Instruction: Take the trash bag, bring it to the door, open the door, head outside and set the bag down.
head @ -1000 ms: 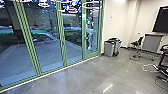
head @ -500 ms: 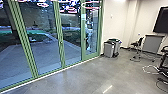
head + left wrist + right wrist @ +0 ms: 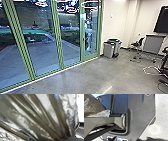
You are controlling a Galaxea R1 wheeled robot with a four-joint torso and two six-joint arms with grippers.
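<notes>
Wrist views: bag, folds converging, long axis unclear. Head view: door, upper middle. Grippers' state: I cannot tell.

Office room — glass wall, chair

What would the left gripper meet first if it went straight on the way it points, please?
Most likely the trash bag, whose creased plastic spreads ahead of it, though depth is unclear.

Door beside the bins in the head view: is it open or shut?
Shut: the door stands in line with the neighbouring glass panes.
</notes>
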